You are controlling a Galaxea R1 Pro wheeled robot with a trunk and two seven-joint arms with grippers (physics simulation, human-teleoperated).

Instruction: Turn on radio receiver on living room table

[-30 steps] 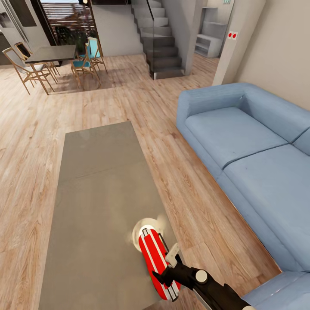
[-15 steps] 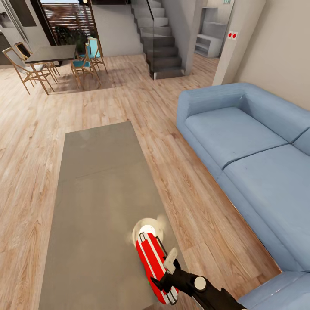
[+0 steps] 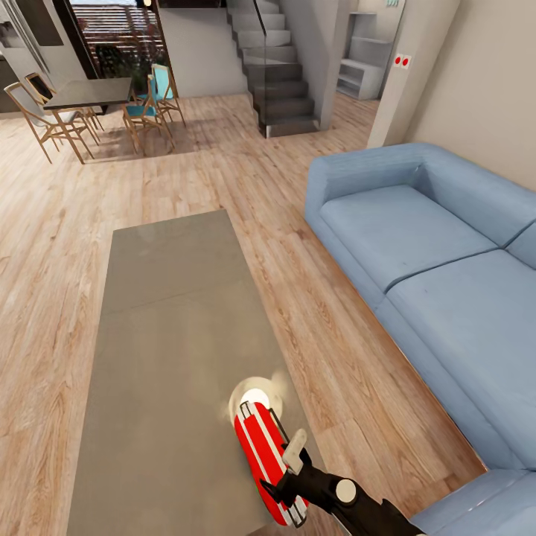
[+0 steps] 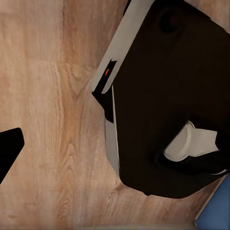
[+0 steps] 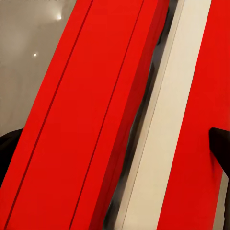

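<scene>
The red radio receiver (image 3: 262, 452) with white stripes lies near the front right corner of the grey-taupe table (image 3: 171, 320). My right gripper (image 3: 286, 469) is down on the radio's near end and open. The right wrist view shows the radio's red body (image 5: 81, 115) and a white stripe (image 5: 167, 124) very close, with a dark fingertip (image 5: 7, 153) at each side of the picture. The radio's dial is hidden. In the left wrist view, my left gripper (image 4: 115, 153) hangs open over the wood floor, one dark fingertip (image 4: 8, 151) visible.
A light-blue sofa (image 3: 432, 260) runs along the right, with a strip of plank floor (image 3: 313, 298) between it and the table. A dark dining table with wooden chairs (image 3: 85, 97) and stairs (image 3: 275, 67) stand at the back. My black-and-white base (image 4: 163, 96) is below the left gripper.
My right gripper has shifted slightly left and nearer, and the radio has slid a little left with it. Over the last half second nothing has moved.
</scene>
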